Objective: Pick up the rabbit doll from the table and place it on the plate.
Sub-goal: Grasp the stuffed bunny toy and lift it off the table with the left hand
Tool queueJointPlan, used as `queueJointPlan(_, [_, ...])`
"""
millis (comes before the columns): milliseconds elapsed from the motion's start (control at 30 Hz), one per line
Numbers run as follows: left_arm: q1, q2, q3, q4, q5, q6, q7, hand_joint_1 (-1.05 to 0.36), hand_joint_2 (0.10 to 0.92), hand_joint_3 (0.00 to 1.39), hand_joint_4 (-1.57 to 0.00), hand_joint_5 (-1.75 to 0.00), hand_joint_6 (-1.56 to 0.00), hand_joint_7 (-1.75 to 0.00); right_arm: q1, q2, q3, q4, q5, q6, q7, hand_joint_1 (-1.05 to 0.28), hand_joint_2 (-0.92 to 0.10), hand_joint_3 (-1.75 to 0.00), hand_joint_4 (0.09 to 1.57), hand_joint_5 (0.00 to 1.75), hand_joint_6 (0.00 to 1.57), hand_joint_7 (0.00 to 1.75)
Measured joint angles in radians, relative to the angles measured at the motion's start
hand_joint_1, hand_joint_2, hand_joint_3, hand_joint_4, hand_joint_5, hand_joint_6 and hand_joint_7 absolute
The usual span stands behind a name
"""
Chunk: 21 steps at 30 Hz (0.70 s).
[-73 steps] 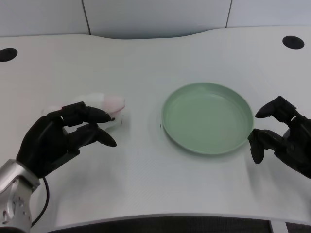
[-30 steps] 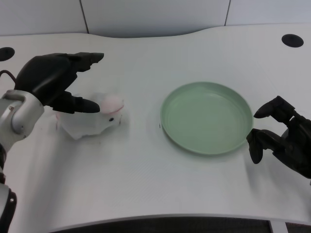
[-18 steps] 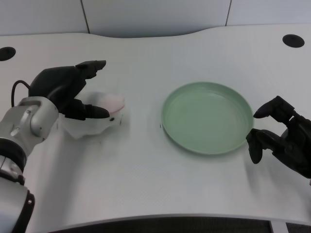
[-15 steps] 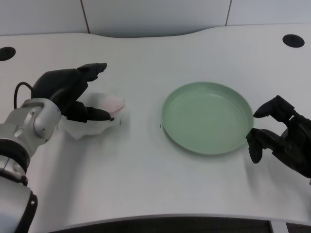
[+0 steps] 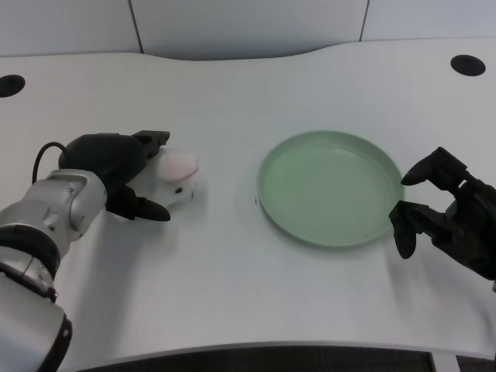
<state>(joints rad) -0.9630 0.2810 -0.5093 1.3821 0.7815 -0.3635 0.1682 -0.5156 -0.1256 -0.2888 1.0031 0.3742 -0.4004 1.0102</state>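
The white rabbit doll [image 5: 178, 175], with a pink patch on its head, lies on the table left of the plate. My left hand [image 5: 116, 169] has come down over its left part. The fingers [image 5: 153, 140] reach behind the doll and the thumb [image 5: 147, 210] lies in front of it, so the hand straddles the body. Only the doll's head and right side show; the rest is hidden under the hand. The doll still rests on the table. The pale green plate [image 5: 271, 203] stands empty to the right, a short gap away from the doll.
My right hand [image 5: 449, 217] waits with curled fingers just past the plate's right rim. Two black round holes [image 5: 12, 85] [image 5: 467, 67] sit in the table's far corners. The table's front edge [image 5: 248, 349] runs close below.
My left hand has swung up from the near side, over the doll, and come down around it. The thumb dropped from the doll's top to its front. The doll stayed in place.
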Motion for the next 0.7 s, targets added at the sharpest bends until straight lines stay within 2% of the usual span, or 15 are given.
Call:
queueJointPlan(33, [0.0, 0.0, -0.004, 0.001, 0.002, 0.005, 0.0, -1.05, 0.921, 0.14, -0.24, -0.04, -0.16, -0.02, 0.0, 0.001, 0.0, -0.001, 0.0, 0.0, 0.004, -0.49, -0.92, -0.16, 0.83, 1.75, 0.6, 1.75])
queueJointPlan(67, [-0.001, -0.001, -0.01, 0.001, 0.009, 0.01, 0.001, -1.03, 0.921, 0.11, -0.43, -0.14, -0.21, -0.03, 0.001, 0.002, 0.0, -0.006, 0.001, 0.0, 0.005, -0.51, -0.92, -0.15, 0.83, 1.75, 0.61, 1.75])
queueJointPlan(133, [-0.001, -0.003, -0.027, 0.002, 0.024, 0.023, 0.014, -1.01, 0.921, 0.09, -0.56, -0.22, -0.27, -0.04, 0.003, 0.005, 0.0, -0.018, 0.003, 0.001, 0.008, -0.51, -0.92, -0.15, 0.84, 1.75, 0.62, 1.75])
queueJointPlan(367, [-0.001, -0.019, -0.037, 0.004, 0.03, 0.038, 0.053, -0.89, 0.92, 0.02, -0.59, -0.15, -0.43, -0.03, 0.014, 0.012, -0.001, -0.048, 0.018, 0.016, 0.022, -0.51, -0.92, -0.14, 0.85, 1.75, 0.64, 1.75])
queueJointPlan(433, [-0.001, -0.03, -0.031, 0.004, 0.028, 0.04, 0.056, -0.86, 0.906, 0.0, -0.65, -0.15, -0.49, -0.04, 0.018, 0.012, -0.001, -0.063, 0.021, 0.021, 0.025, -0.51, -0.92, -0.15, 0.86, 1.75, 0.65, 1.75])
queueJointPlan(500, [-0.001, -0.04, -0.022, 0.005, 0.026, 0.04, 0.066, -0.82, 0.9, 0.0, -0.81, -0.22, -0.66, -0.08, 0.021, 0.012, -0.001, -0.074, 0.025, 0.025, 0.027, -0.52, -0.92, -0.14, 0.86, 1.75, 0.65, 1.75])
queueJointPlan(533, [-0.001, -0.044, -0.02, 0.005, 0.025, 0.041, 0.078, -0.8, 0.906, 0.0, -0.87, -0.28, -0.74, -0.08, 0.025, 0.012, -0.001, -0.08, 0.029, 0.028, 0.029, -0.53, -0.92, -0.14, 0.86, 1.75, 0.65, 1.75])
queueJointPlan(567, [-0.001, -0.048, -0.019, 0.005, 0.025, 0.041, 0.095, -0.78, 0.913, 0.01, -0.86, -0.46, -0.84, -0.06, 0.028, 0.012, -0.002, -0.085, 0.037, 0.033, 0.033, -0.52, -0.92, -0.14, 0.86, 1.75, 0.64, 1.75])
queueJointPlan(600, [-0.001, -0.051, -0.018, 0.005, 0.026, 0.042, 0.115, -0.76, 0.918, 0.05, -0.81, -0.78, -0.96, -0.06, 0.031, 0.012, -0.003, -0.091, 0.041, 0.039, 0.036, -0.52, -0.92, -0.13, 0.86, 1.75, 0.64, 1.75])
queueJointPlan(633, [-0.001, -0.055, -0.018, 0.005, 0.026, 0.044, 0.133, -0.75, 0.919, 0.07, -0.79, -0.92, -1.02, -0.07, 0.034, 0.012, -0.004, -0.096, 0.043, 0.044, 0.038, -0.53, -0.92, -0.13, 0.86, 1.75, 0.64, 1.75])
queueJointPlan(700, [-0.001, -0.066, -0.021, 0.006, 0.031, 0.053, 0.163, -0.72, 0.921, 0.15, -0.85, -1.1, -1.16, -0.12, 0.039, 0.013, -0.004, -0.105, 0.044, 0.045, 0.039, -0.51, -0.92, -0.14, 0.86, 1.75, 0.64, 1.75])
